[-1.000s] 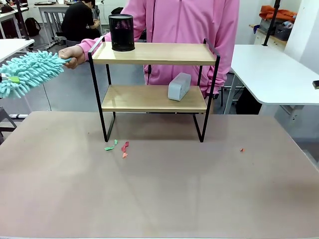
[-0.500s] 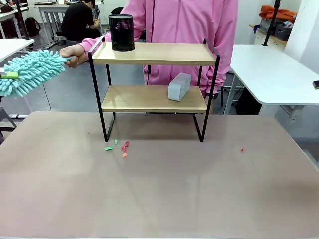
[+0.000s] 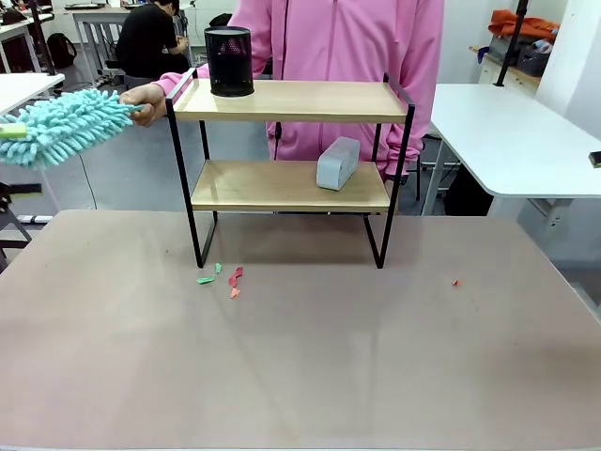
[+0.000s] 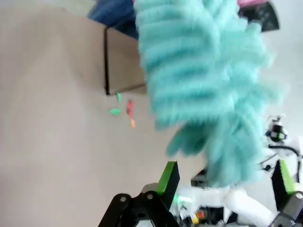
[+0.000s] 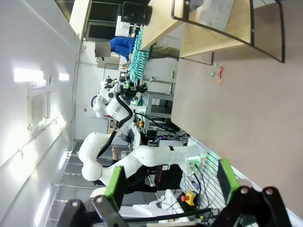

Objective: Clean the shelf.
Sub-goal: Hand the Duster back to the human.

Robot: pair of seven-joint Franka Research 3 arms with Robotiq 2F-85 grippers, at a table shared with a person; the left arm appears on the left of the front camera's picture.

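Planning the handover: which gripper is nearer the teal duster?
Left. The left gripper is open just under the teal duster; the right gripper, also open, sits far across the table.

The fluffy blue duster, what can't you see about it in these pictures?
- The fluffy turquoise microfibre duster: its far tip is cut off by the left edge of the front view.
- Its handle: hidden inside the person's hand in the front view.
- Left wrist view: the duster is blurred and hides most of the two-tier wooden shelf with the black metal frame. Whether the left gripper's fingers touch it can't be told.
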